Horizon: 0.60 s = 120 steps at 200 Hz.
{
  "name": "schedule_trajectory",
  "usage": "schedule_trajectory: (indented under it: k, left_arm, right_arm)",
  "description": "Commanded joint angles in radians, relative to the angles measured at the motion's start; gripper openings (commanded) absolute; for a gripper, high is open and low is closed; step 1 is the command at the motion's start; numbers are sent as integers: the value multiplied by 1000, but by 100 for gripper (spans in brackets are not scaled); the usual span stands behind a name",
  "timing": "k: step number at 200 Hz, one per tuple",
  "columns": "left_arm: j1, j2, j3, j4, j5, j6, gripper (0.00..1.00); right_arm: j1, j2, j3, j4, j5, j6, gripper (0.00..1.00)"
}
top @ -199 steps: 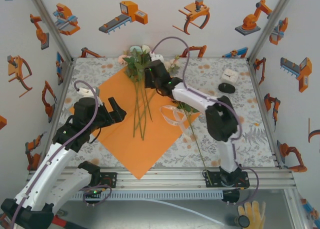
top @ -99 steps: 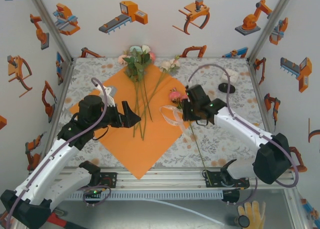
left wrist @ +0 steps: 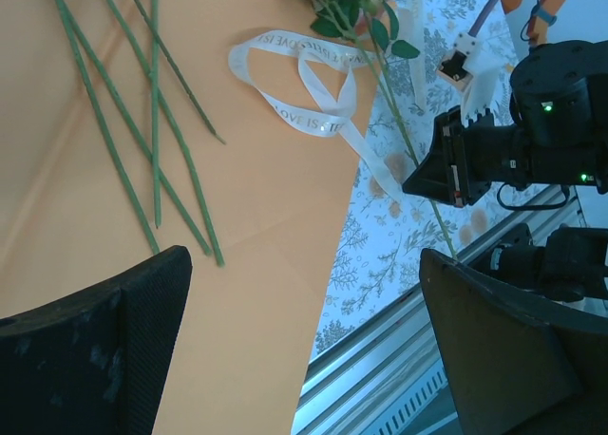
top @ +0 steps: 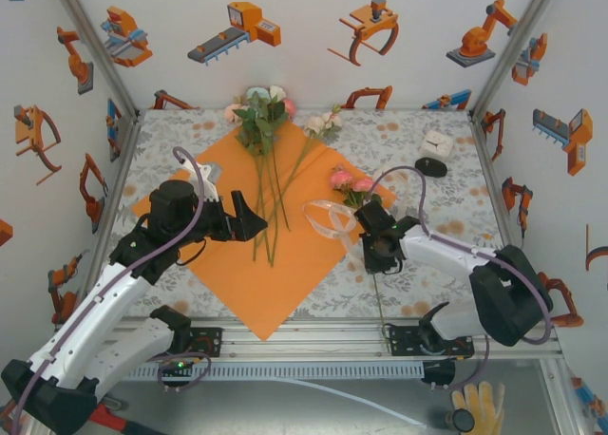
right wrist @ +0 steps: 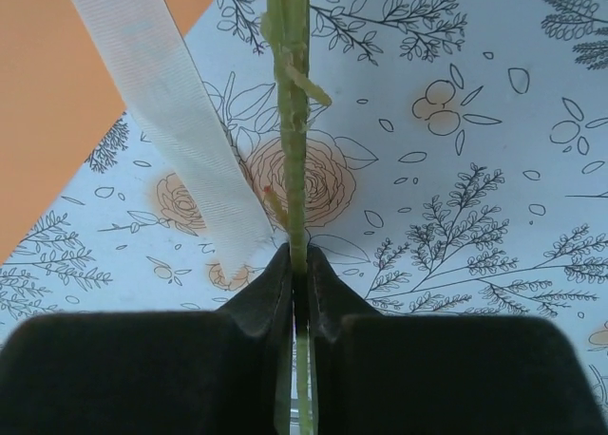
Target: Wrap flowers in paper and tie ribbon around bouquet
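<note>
Within the last second the right end effector (top: 378,249) has been swung from the blooms at 12 o'clock down to about 4 o'clock of the paper (top: 256,283), and its jaws have been closed. In the wrist view they are seen clenched on the thin green stalk of the stray pink stem (top: 350,181). That stem lies on the counter (top: 180,131) just off the paper's 3 o'clock corner, and a tail of the ribbon (top: 328,217) ends just beside the jaws. The left end effector (top: 249,217) has been brought in from 9 o'clock toward the middle of the sheet and is held released, jaws wide, beside the lower ends of the stems. The main flowers (top: 261,122) lie along the paper with their blooms at its 12 o'clock corner, and one cream stem is slanted toward 1 o'clock. From this grasp, gathering is judged unfinished: the pink stem will probably be carried to the bunch before any wrapping, and the ribbon could be dragged along with it.
</note>
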Motion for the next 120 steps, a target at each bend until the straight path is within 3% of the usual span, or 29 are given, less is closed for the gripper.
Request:
schedule_trajectory:
  k: [1, 34, 59, 120]
  left_arm:
    - [-6, 6, -5, 18, -11, 14, 97]
    - [-5, 8, 7, 9, -27, 9, 97]
    - [-6, 8, 31, -37, -99, -3, 97]
    - [-5, -12, 47, -110, -254, -46, 97]
  right_arm:
    - [1, -68, 18, -15, 54, 3, 4]
    - [16, -152, 175, -106, 111, -21, 0]
    - [50, -92, 375, -109, 115, -50, 0]
    - [107, 498, 993, 99, 86, -36, 0]
